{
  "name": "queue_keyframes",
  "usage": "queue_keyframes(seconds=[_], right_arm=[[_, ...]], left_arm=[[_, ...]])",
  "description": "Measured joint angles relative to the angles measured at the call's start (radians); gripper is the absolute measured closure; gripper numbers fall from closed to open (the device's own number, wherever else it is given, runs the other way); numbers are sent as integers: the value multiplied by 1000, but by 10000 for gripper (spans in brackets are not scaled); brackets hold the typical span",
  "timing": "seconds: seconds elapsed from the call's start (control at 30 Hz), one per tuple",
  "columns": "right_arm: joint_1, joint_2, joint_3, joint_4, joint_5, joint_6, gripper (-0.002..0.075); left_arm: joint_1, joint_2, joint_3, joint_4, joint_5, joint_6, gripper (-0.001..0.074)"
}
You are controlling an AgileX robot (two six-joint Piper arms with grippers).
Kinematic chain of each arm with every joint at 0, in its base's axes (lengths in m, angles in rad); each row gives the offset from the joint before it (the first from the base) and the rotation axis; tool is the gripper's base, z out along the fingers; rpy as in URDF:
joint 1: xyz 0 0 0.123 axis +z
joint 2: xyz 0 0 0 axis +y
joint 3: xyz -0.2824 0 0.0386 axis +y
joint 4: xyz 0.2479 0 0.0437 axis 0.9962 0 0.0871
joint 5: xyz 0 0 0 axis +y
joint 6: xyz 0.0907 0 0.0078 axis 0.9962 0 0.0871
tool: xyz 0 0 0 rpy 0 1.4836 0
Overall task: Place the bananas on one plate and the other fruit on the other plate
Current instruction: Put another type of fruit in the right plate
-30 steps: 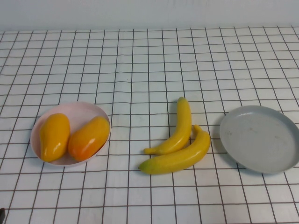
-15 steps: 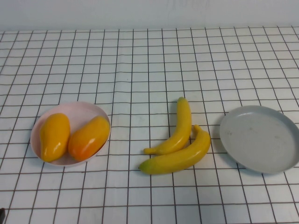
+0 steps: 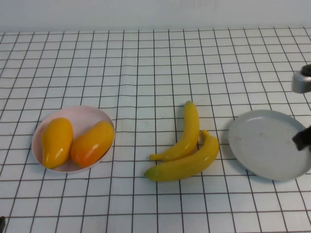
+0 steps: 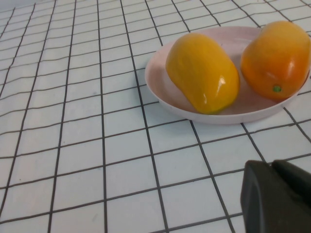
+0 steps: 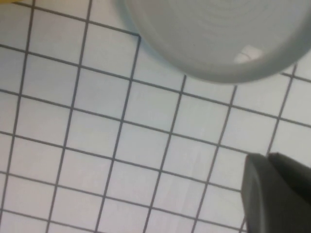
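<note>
From the high view we see the two mango-like fruits lying side by side on the pale pink plate at the table's left, the two bananas touching each other on the checked tablecloth mid-table, and the grey-blue plate bare at the right, with the right gripper just entering at the right edge over its rim. The left wrist view adds the left gripper, a dark shape low near the pink plate. The right wrist view shows only the grey-blue plate's rim and a dark gripper part; both grippers' fingers are shut.
</note>
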Motion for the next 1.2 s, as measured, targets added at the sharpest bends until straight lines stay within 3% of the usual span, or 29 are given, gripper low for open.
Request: queue_keyframes(seconds=[0.23, 0.33, 0.4, 0.6, 0.7, 1.0, 1.2], right_arm=[[142, 257, -188, -7, 0, -6, 739], [163, 364, -281, 17, 0, -12, 699], [164, 422, -348, 38, 0, -14, 641], [164, 578, -536, 100, 0, 5, 354], [164, 648, -649, 131, 0, 15, 289], [164, 916, -939, 159, 0, 61, 267], [164, 1032, -1011, 165, 0, 65, 302]], left_arm=[[0, 0, 0, 0, 0, 0, 738], [0, 0, 0, 0, 0, 0, 738], [0, 0, 0, 0, 0, 0, 738], [0, 0, 0, 0, 0, 2, 738], [0, 0, 0, 0, 0, 2, 738], [0, 0, 0, 0, 0, 2, 738], [0, 0, 0, 0, 0, 2, 738]])
